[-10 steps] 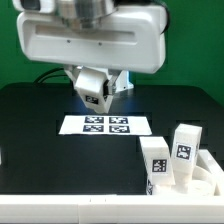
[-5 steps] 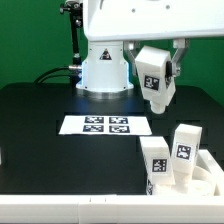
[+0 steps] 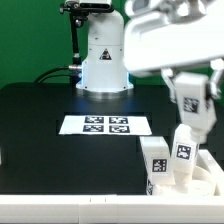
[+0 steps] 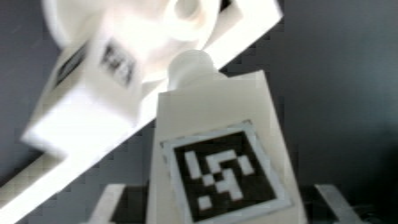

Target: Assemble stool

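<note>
Black table top (image 3: pixel 40 120): fills the lower frame.

White robot arm (image 3: pixel 165 40): upper right of the exterior view.

Flat white marker board (image 3: pixel 105 125): frame centre, lying on the table.

White round plastic stool seat (image 3: pixel 205 182): lower right corner, two white tagged legs (image 3: pixel 155 160) upright on it.

Two-finger gripper (image 3: pixel 197 122): right edge, jaws clamped on a third white rectangular tagged leg (image 3: pixel 190 98) (image 4: pixel 217 150), directly above the seat.

The glossy white robot arm (image 3: pixel 170 40) reaches across the top of the exterior view toward that view's right, its wrist pointing down. Its two-finger pincer (image 3: pixel 190 108) hangs low there, closed tight on a short white rectangular leg (image 4: pixel 214 150) bearing a black-and-white tag.
</note>
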Tool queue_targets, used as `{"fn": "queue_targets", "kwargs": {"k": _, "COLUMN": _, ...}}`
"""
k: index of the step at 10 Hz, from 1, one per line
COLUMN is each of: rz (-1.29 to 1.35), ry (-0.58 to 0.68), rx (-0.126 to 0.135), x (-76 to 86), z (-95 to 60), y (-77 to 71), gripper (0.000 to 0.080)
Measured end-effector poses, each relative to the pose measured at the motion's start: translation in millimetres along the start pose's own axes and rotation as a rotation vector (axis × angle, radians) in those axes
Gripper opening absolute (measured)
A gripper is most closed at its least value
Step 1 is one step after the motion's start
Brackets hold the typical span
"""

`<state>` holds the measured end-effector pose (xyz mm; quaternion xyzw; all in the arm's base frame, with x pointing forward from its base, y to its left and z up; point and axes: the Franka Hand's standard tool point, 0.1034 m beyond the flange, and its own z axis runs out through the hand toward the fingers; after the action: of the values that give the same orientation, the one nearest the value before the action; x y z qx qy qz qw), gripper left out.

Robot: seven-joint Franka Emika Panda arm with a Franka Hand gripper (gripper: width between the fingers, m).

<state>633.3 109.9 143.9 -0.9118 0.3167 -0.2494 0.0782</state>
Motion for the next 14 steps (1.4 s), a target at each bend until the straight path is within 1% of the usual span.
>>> {"fn": "queue_targets", "kwargs": {"k": 1, "rz": -0.006, "ry": 0.012, "rx": -0.001, "x": -2.6, "z": 0.4, "y": 0.3, "gripper": 0.0323}}
{"fn": "queue_targets", "kwargs": {"k": 3, "rz": -0.016, "ry": 0.011, "rx": -0.005, "x": -1.5, "z": 1.9, "y": 3.9, "gripper": 0.0323}}
{"fn": "queue_targets", "kwargs": {"k": 4, "rz": -0.046, "ry": 0.033, "rx": -0.007, "x": -0.3, "z": 8.4, "y": 11.9, "gripper": 0.0323}}
{"fn": "queue_targets", "kwargs": {"k": 5, "rz": -0.06, "ry": 0.038, "rx": -0.019, "x": -2.1, "z": 17.3, "y": 18.3, "gripper": 0.0323}}
{"fn": "queue_targets", "kwargs": {"k": 6, "rz": -0.075, "ry": 0.041, "rx": -0.025, "x": -1.1, "z": 22.5, "y": 19.6, "gripper": 0.0323}}
{"fn": "queue_targets", "kwargs": {"k": 7, "rz": -0.071, "ry": 0.056, "rx": -0.017, "x": -3.1, "z": 26.0, "y": 15.7, "gripper": 0.0323}}
{"fn": "queue_targets", "kwargs": {"k": 10, "rz": -0.081, "ry": 0.053, "rx": -0.021, "x": -5.2, "z": 27.5, "y": 16.9, "gripper": 0.0323}}
{"fn": "queue_targets", "kwargs": {"k": 11, "rz": -0.086, "ry": 0.051, "rx": -0.029, "x": -7.6, "z": 32.2, "y": 19.8, "gripper": 0.0323}}
{"fn": "queue_targets", "kwargs": {"k": 12, "rz": -0.094, "ry": 0.052, "rx": -0.033, "x": -6.2, "z": 35.6, "y": 20.7, "gripper": 0.0323}}
{"fn": "queue_targets", "kwargs": {"k": 14, "rz": -0.101, "ry": 0.052, "rx": -0.036, "x": -5.6, "z": 37.7, "y": 21.9, "gripper": 0.0323}}
